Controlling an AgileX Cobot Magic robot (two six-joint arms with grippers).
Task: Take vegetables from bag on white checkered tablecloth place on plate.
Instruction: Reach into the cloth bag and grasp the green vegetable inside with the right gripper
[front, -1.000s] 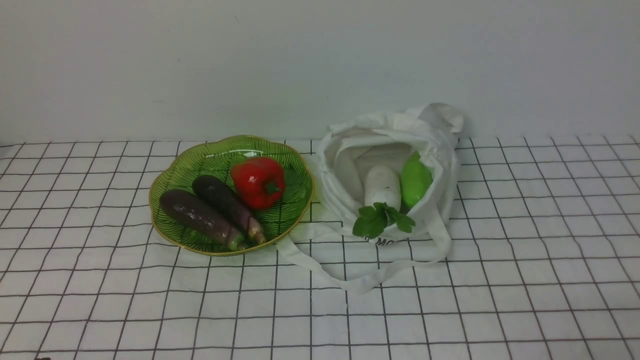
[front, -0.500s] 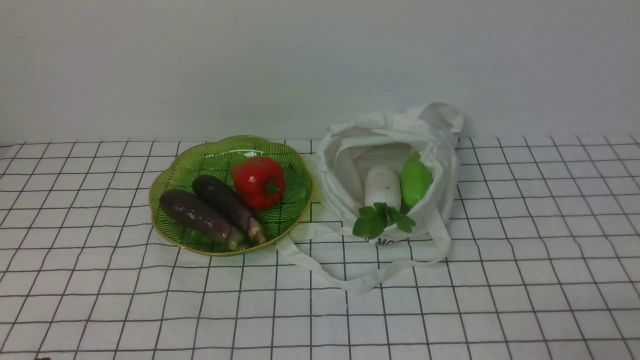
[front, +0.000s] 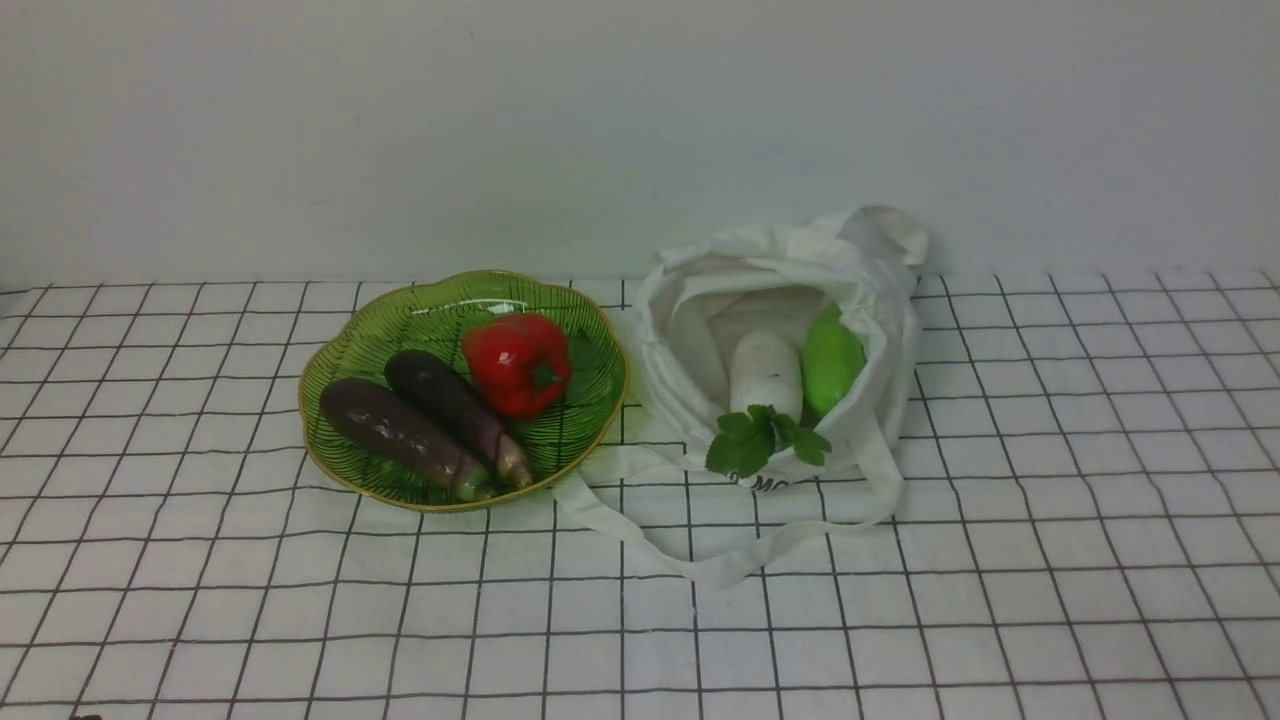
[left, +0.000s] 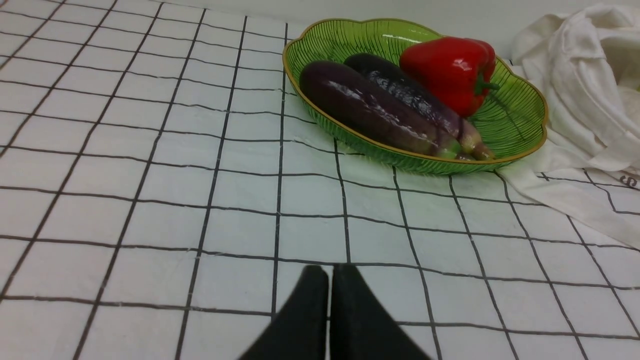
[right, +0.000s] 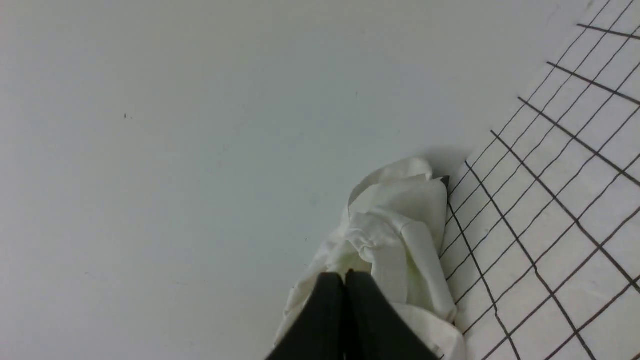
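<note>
The white cloth bag (front: 860, 290) lies open on the white checkered tablecloth (front: 1050, 560), at the right of the front view. Inside it lie a white radish (front: 765, 372) with green leaves and a bright green cucumber (front: 830, 362). The green glass plate (front: 345, 340) to its left holds two purple eggplants (front: 420, 425) and a red bell pepper (front: 516, 364). Neither arm shows in the front view. My left gripper (left: 330, 270) is shut and empty, low over the cloth short of the plate (left: 520, 100). My right gripper (right: 345, 274) is shut and empty, its tips well away from the bag (right: 395, 225).
A plain pale wall (front: 640, 130) stands right behind the plate and bag. The bag's long strap handles (front: 720, 565) trail forward onto the cloth between plate and bag.
</note>
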